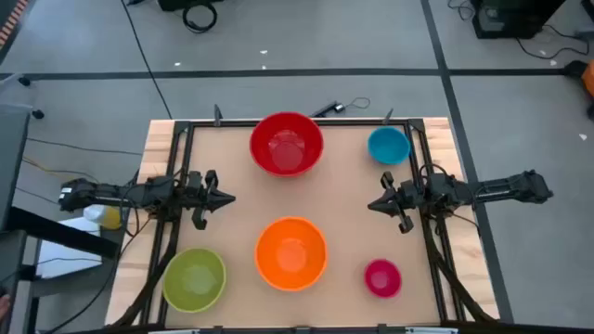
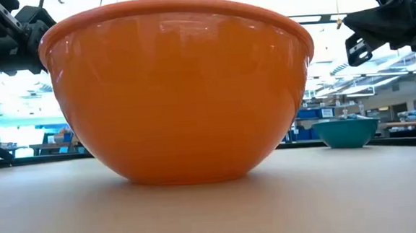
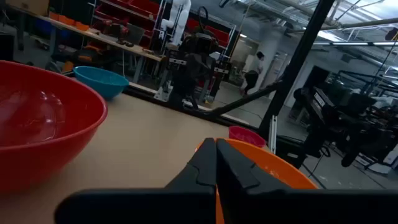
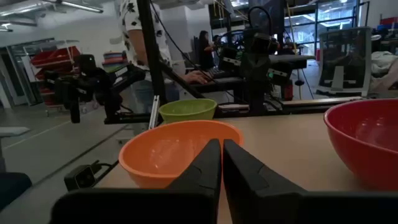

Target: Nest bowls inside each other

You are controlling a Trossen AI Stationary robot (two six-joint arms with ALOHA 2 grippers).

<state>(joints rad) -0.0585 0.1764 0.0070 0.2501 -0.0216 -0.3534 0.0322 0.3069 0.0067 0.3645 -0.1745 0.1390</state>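
Five bowls stand apart, each upright on its base on the table. The red bowl (image 1: 286, 143) is at the far middle, the blue bowl (image 1: 388, 145) at the far right, the orange bowl (image 1: 290, 252) at the near middle, the yellow-green bowl (image 1: 194, 278) at the near left and the pink bowl (image 1: 381, 277) at the near right. My left gripper (image 1: 229, 197) hovers shut at the table's left side, pointing right, holding nothing. My right gripper (image 1: 373, 205) hovers shut at the right side, pointing left, holding nothing.
A black frame (image 1: 297, 122) runs along the table's edges. Bare tabletop lies between the two grippers in the middle. People stand in the room beyond the table in both wrist views.
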